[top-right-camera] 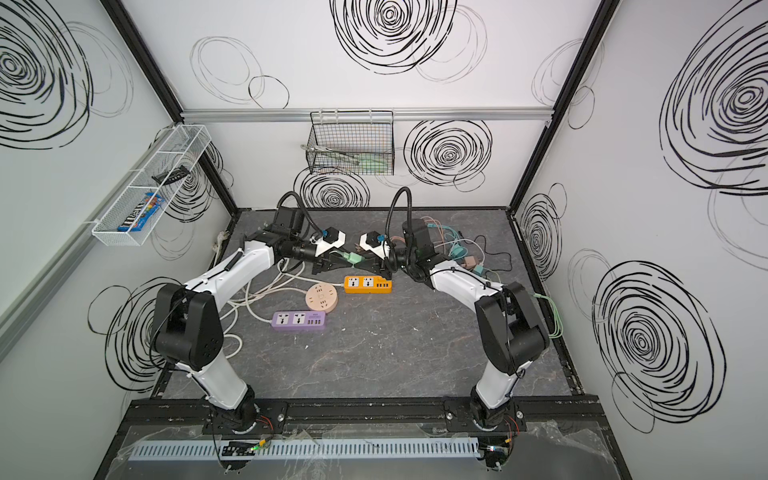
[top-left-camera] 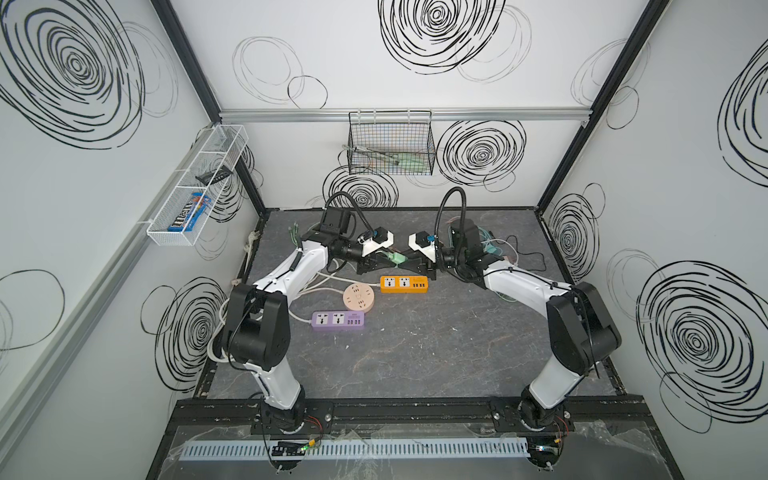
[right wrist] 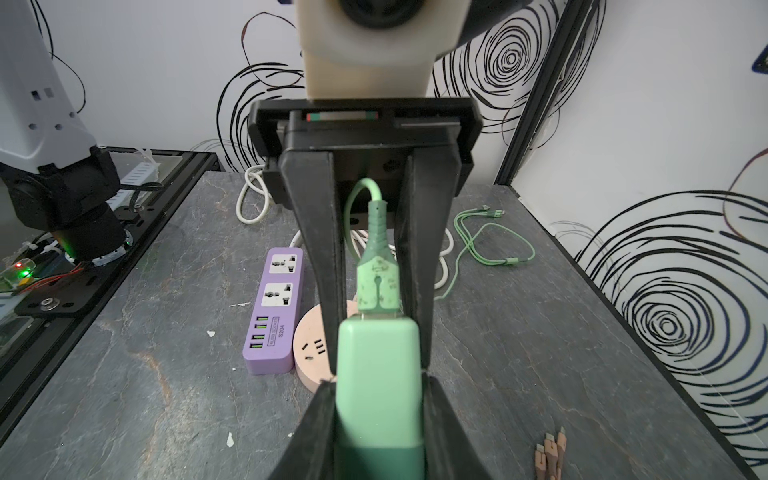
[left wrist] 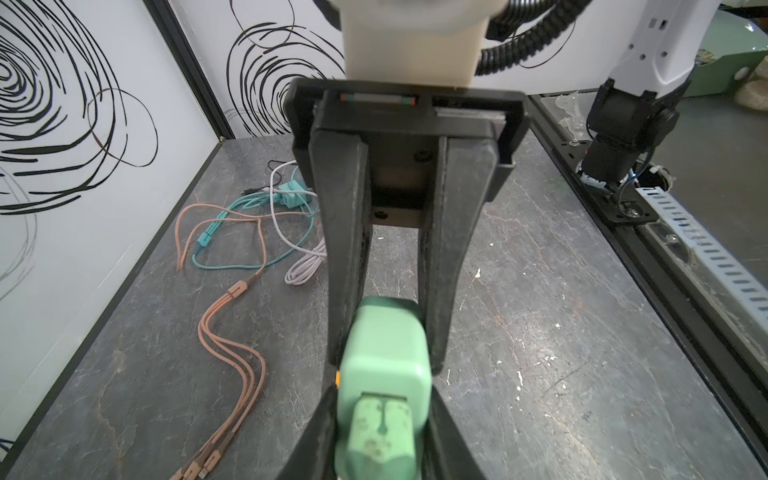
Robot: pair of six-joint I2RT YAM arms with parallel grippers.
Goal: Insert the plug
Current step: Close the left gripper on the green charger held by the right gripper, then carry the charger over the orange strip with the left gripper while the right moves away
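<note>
A mint green plug (top-left-camera: 400, 258) (top-right-camera: 355, 258) hangs above the tabletop, just behind the orange power strip (top-left-camera: 404, 284), held from both sides. My left gripper (left wrist: 384, 415) (top-left-camera: 392, 261) is shut on its cable end, where a green USB connector (right wrist: 378, 286) sits between the fingers. My right gripper (right wrist: 378, 399) (top-left-camera: 409, 262) is shut on the other end of the green body (right wrist: 378, 365). The green cable (right wrist: 374, 224) loops back between the left fingers. The plug's prongs are hidden.
A purple power strip (top-left-camera: 338, 320) and a round pink socket (top-left-camera: 358, 298) lie in front of the orange one. White cords (top-right-camera: 257, 299) trail by the left arm. Loose pink and teal cables (left wrist: 232, 232) lie at the back right. A wire basket (top-left-camera: 390, 143) hangs on the back wall.
</note>
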